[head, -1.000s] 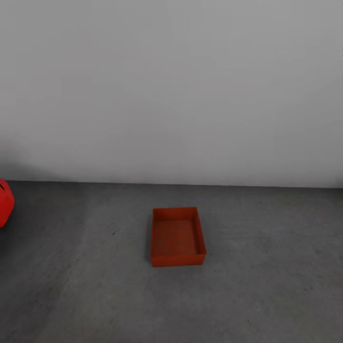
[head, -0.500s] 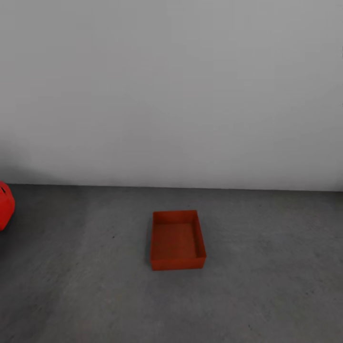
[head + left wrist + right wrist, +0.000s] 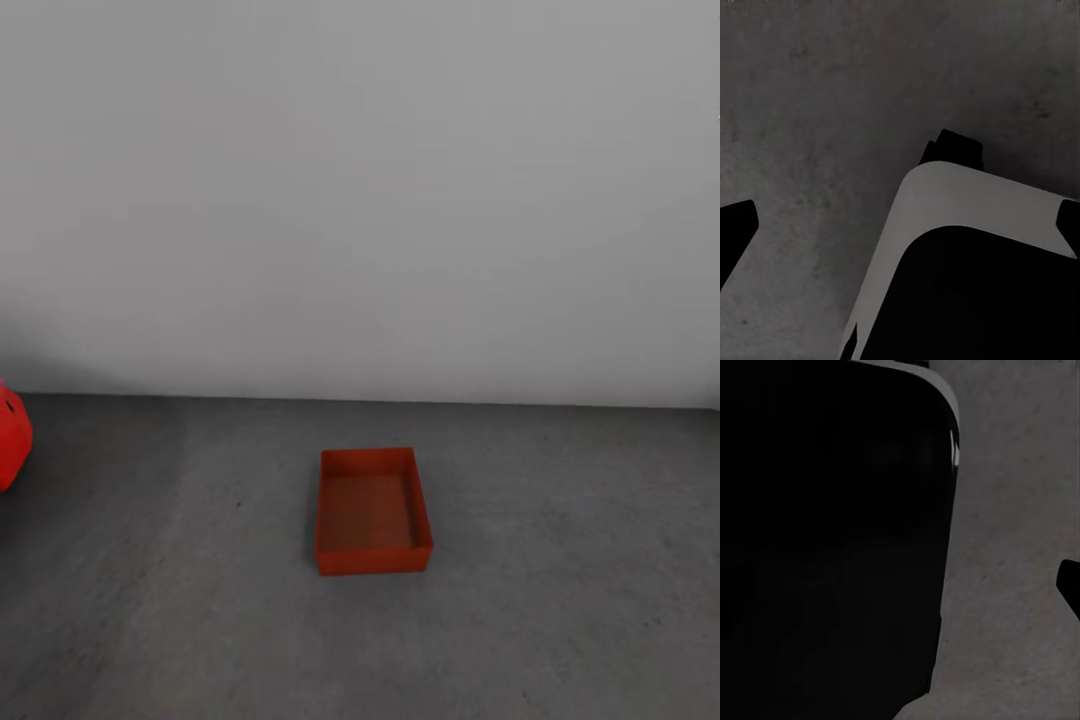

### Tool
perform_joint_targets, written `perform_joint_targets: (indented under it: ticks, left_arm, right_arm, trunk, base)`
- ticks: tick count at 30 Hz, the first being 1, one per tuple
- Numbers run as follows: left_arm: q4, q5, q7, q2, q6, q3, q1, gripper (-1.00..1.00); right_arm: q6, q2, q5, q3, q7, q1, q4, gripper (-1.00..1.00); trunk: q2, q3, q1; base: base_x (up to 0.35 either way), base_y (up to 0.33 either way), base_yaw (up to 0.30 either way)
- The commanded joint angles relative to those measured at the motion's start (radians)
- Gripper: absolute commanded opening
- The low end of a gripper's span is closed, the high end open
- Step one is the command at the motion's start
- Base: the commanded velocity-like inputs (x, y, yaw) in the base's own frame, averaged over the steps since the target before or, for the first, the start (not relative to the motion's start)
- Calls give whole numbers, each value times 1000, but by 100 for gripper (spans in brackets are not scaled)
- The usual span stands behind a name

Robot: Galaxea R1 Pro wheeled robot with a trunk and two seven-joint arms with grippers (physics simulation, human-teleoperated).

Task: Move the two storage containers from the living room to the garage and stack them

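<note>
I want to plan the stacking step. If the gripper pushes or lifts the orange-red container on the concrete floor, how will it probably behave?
The storage container is low with a wide flat base, so it would likely slide rather than tip or roll. It sits empty and thin-walled, so it is probably light. Its straight walls suggest fairly stiff plastic, though the grey floor looks rough and may resist sliding.

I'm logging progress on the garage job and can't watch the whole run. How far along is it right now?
Done: one orange bin sits open side up on the grey concrete floor, short of the pale wall, with a red object's edge at the left. In hand: nothing shows as carried; the wrist views show dark robot parts over concrete. Left: the second bin isn't stacked on it yet.
</note>
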Motion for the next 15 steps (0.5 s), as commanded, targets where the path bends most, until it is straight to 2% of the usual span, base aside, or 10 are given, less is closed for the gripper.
perform_joint_targets:
  ticks: [1, 15]
  left_arm:
    - [1, 4, 2, 0, -3, 0, 0, 100]
    - [1, 4, 2, 0, -3, -1, 0, 100]
  right_arm:
    - [-6, 0, -5, 8, -2, -1, 3, 100]
    - [5, -4, -12, 2, -2, -1, 3, 100]
  trunk:
    - [0, 1, 0]
    - [0, 24, 0]
  base:
    - [0, 0, 0]
    - [0, 0, 0]
